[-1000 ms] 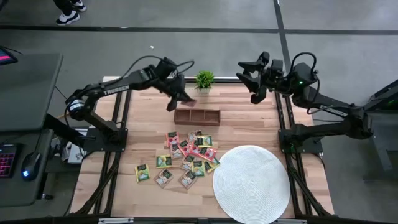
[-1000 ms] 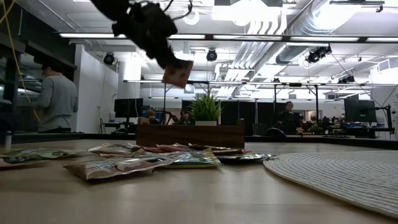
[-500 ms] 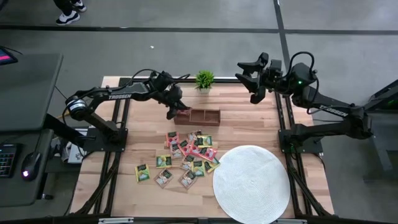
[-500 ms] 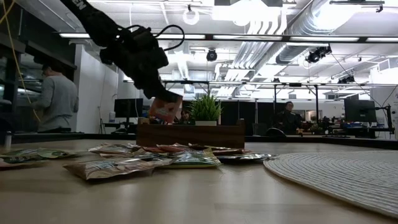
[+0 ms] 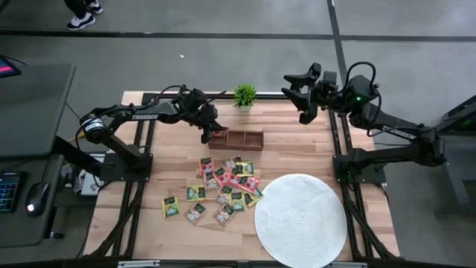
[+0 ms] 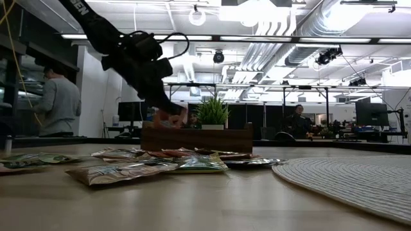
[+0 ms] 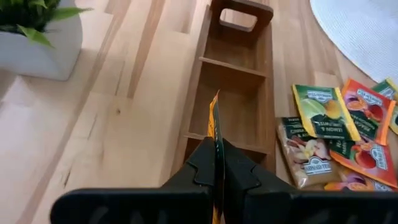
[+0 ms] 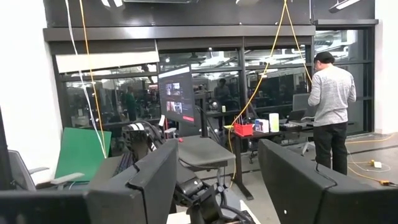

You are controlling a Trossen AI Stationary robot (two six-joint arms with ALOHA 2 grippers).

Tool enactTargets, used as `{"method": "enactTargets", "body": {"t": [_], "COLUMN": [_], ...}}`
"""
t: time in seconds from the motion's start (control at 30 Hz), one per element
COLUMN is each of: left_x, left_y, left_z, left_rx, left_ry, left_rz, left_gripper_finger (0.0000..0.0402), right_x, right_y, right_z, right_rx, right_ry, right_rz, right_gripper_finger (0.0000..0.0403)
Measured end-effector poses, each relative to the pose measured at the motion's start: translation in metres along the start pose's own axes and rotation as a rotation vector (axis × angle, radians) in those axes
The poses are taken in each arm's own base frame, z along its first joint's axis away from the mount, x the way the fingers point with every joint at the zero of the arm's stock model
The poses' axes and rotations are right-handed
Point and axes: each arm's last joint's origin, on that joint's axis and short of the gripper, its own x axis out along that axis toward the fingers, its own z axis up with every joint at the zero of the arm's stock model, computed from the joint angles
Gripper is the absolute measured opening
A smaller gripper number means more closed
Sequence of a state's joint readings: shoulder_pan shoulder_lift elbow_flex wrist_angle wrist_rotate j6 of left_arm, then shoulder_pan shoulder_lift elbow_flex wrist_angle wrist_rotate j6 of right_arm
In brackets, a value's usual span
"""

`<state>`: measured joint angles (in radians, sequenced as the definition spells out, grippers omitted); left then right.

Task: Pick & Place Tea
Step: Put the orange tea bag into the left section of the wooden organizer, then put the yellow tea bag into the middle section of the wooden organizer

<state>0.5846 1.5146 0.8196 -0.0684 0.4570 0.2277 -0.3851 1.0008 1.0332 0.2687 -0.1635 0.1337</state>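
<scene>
My left gripper (image 5: 210, 134) is over the left end of the wooden compartment tray (image 5: 236, 140), shut on one pink-red tea packet (image 6: 168, 119). In the low view the packet sits just at the tray's top rim (image 6: 196, 130). In the left wrist view the tray's compartments (image 7: 233, 99) lie straight ahead of the fingers. Several more tea packets (image 5: 223, 186) lie flat in a loose pile on the table nearer than the tray. My right gripper (image 5: 297, 93) hangs open in the air over the table's far right corner. My left gripper (image 7: 217, 168) pinches the tea packet between its two fingers, which point down, slanting from the table's left. The packet's edge (image 7: 215, 118) sticks out beyond the fingertips, seen edge-on and upright. Whether it touches the tray, I cannot tell.
A small green potted plant (image 5: 244, 95) stands at the far edge just behind the tray. A round white mat (image 5: 301, 219) covers the near right part of the table. Bare wood (image 5: 171, 156) lies left of the tray and pile. People are in the room beyond.
My left gripper has come down from well above the tray to its left end, still shut on the packet. The packet has gone from high in the air to the level of the tray's rim. The right arm has kept still.
</scene>
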Motion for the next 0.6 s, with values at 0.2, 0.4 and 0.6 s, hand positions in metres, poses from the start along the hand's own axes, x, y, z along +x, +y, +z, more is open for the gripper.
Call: {"method": "enactTargets", "body": {"t": [0.2,0.4,0.6], "left_x": [0.002,0.0016,0.0003], "left_y": [0.001,0.0031,0.0048], "left_z": [-0.0001,-0.0002,-0.0006], "left_rx": [-0.029,-0.031,-0.038], "left_ry": [-0.006,-0.001,-0.009], "left_rz": [0.001,0.043,0.013], "left_gripper_finger": [0.0005,0.005,0.0125], "right_x": [0.0,0.0,0.0], "right_y": [0.0,-0.0001,-0.0003], "right_z": [-0.0001,-0.0008,-0.0029], "right_rx": [0.0,0.002,0.025], "right_ry": [0.001,0.009,0.03], "right_rz": [0.0,-0.001,-0.001], "right_gripper_finger": [0.0216,0.022,0.022]}}
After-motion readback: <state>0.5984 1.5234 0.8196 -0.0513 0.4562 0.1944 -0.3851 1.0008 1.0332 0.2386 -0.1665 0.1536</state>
